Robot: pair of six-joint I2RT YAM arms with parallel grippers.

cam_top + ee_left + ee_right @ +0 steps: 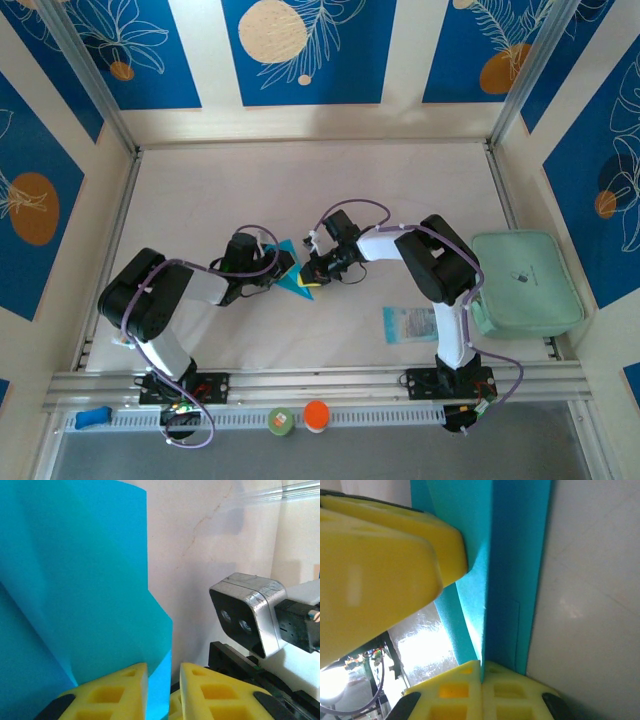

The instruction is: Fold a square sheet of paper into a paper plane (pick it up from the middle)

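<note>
Pinching the paper (75, 580) in the left gripper (162, 697), with jaws narrow and one layer going down between the yellow pads. Clamping the same paper in the right gripper (481, 690) too, with pads pressing together on a folded edge. Holding it upright near the middle of the table (300, 190), as a small pointed shape with several folds, with the two grippers nearly touching each other.

Leaving wide bare table beyond the grippers up to the far wall, and also to the left side. Leaving less room on the right: packet (410, 323) lying flat near the right arm's base, green plastic box lying beside the right edge, both well apart from the paper.

Reaching with the left arm from its base up and then to the right, bending the elbow out to the left. Reaching with the right arm up from its base, folding the elbow and pointing the forearm left toward the paper.
</note>
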